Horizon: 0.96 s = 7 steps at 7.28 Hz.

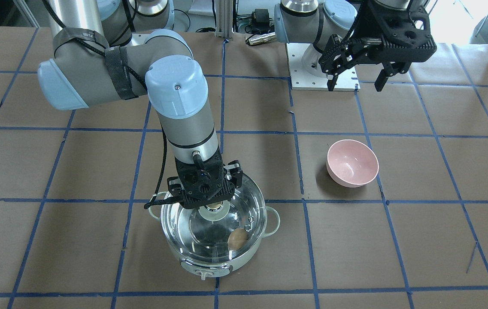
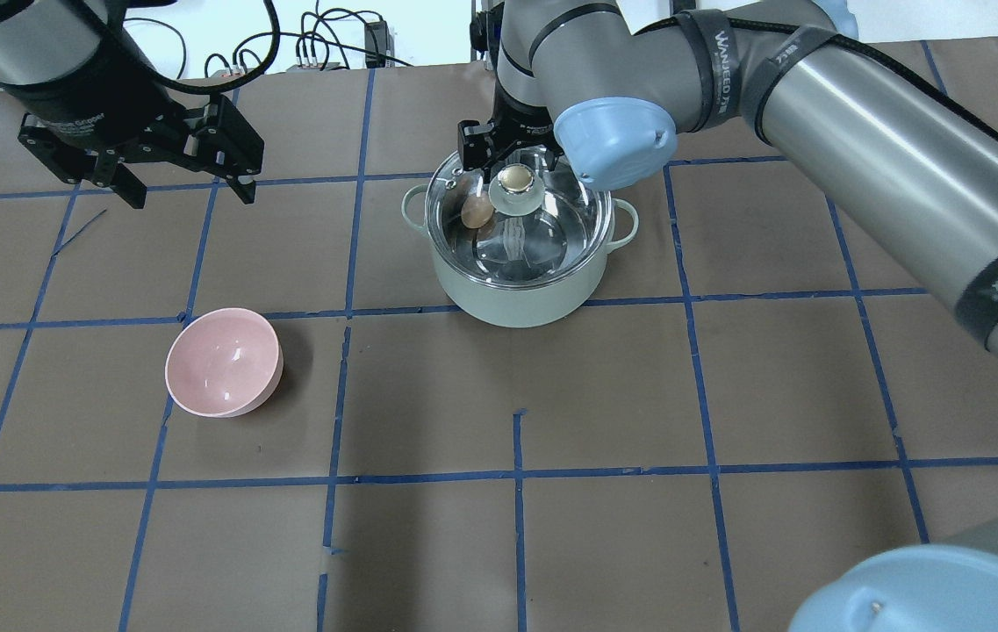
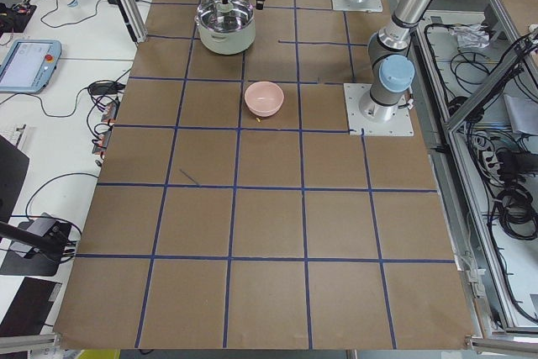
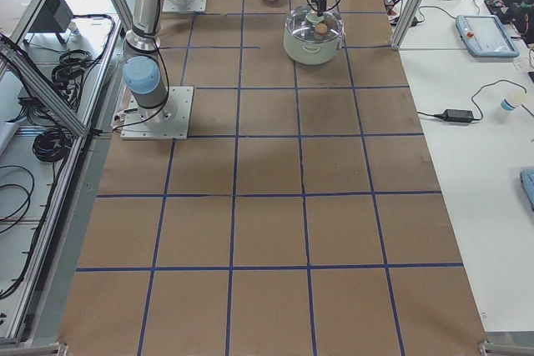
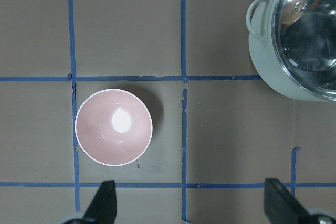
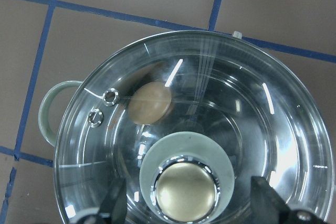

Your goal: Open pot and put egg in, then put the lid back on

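While its two black fingers (image 6: 113,205) stand spread wide on either side of the lid's pale-green knob (image 6: 185,188) without touching it, the right gripper (image 6: 188,192) hangs directly above the round pale-green electric cooking pot (image 2: 516,298), holding nothing. A round clear glass lid (image 2: 556,237) sits on the pot's rim, closing it. Seen through the glass, the small tan-brown oval egg (image 2: 477,211) lies inside the pot on the shiny steel interior, off-centre, just beside the knob. Well apart from the pot, on the robot's left, the left gripper (image 2: 190,195) hovers with its fingers parted and empty. A small pink bowl (image 2: 222,362) stands upright left of the pot, nearer the robot, on the brown paper-covered table (image 2: 639,395) gridded with blue tape
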Each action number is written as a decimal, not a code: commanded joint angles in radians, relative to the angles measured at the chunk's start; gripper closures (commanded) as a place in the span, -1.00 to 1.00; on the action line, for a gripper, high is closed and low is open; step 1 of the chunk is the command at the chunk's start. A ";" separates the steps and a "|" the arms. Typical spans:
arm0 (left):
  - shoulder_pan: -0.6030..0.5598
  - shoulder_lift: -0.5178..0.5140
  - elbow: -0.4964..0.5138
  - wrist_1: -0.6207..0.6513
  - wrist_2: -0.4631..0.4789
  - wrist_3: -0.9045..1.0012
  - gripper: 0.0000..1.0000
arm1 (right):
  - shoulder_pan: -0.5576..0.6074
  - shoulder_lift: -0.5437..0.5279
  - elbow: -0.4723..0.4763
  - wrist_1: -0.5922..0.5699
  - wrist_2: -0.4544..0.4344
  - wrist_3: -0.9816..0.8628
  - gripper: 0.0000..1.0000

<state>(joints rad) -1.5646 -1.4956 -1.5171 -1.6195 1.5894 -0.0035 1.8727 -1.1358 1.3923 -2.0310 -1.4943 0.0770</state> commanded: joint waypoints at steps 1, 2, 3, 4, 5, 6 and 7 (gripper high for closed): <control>-0.002 0.001 0.001 0.001 0.000 -0.001 -1.00 | -0.082 -0.048 0.002 0.020 -0.004 -0.055 -0.81; -0.003 0.002 0.000 0.000 0.003 -0.001 -1.00 | -0.172 -0.132 0.016 0.067 -0.001 -0.116 -0.91; -0.003 0.002 0.000 0.000 0.000 -0.009 -1.00 | -0.263 -0.207 0.022 0.175 0.012 -0.137 -0.99; -0.003 0.002 0.000 0.000 -0.003 -0.010 -1.00 | -0.324 -0.273 0.024 0.305 0.012 -0.137 -1.00; -0.005 0.002 0.000 0.000 -0.002 -0.010 -1.00 | -0.352 -0.341 0.034 0.433 -0.003 -0.143 -1.00; -0.006 0.002 0.000 0.000 -0.002 -0.010 -1.00 | -0.356 -0.410 0.090 0.475 -0.021 -0.204 -1.00; -0.008 0.002 0.000 0.001 -0.003 -0.012 -1.00 | -0.357 -0.467 0.158 0.476 -0.038 -0.224 -1.00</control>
<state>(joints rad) -1.5705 -1.4940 -1.5170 -1.6195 1.5872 -0.0140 1.5253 -1.5241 1.4783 -1.5916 -1.5116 -0.1101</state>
